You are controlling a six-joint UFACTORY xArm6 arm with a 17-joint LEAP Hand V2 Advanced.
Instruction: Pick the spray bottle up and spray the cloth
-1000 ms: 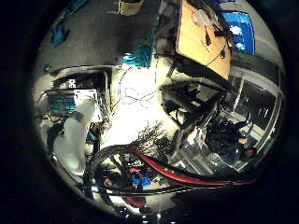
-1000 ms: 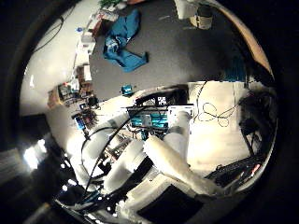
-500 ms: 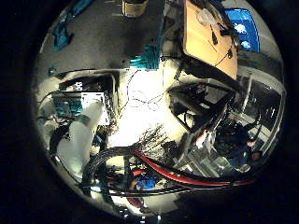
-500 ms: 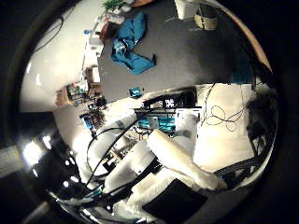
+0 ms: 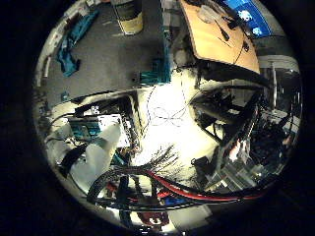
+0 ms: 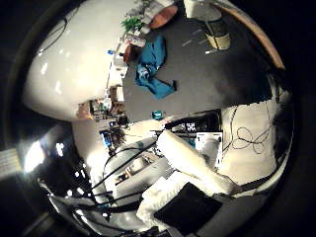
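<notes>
A dark grey table (image 6: 207, 84) fills the far part of both palm views, seen from well above. On it lies a crumpled blue cloth (image 6: 153, 66), spread flat near the table's edge where a white wall (image 6: 69, 64) begins. Well apart from the cloth, a pale cylinder with a dark band, most likely the spray bottle (image 6: 217, 34), stands upright near the opposite rim. A small green plant (image 6: 132, 23) and a reddish-brown bowl (image 6: 164, 17) sit beyond the cloth, at the far end of the table. A small teal block (image 6: 157, 114) rests on the table's near edge.

Beside the table the floor is pale and brightly lit (image 5: 172, 123); a wooden desk (image 5: 221, 37) with a blue screen (image 5: 246, 12) stands farther off, and dark frames and clutter crowd the room behind it.

The hand (image 6: 192, 163) shows only as white and black parts close to the camera, high above the table and touching nothing. I cannot tell how the fingers are set. The bottle's head is cut off at the view's edge.
</notes>
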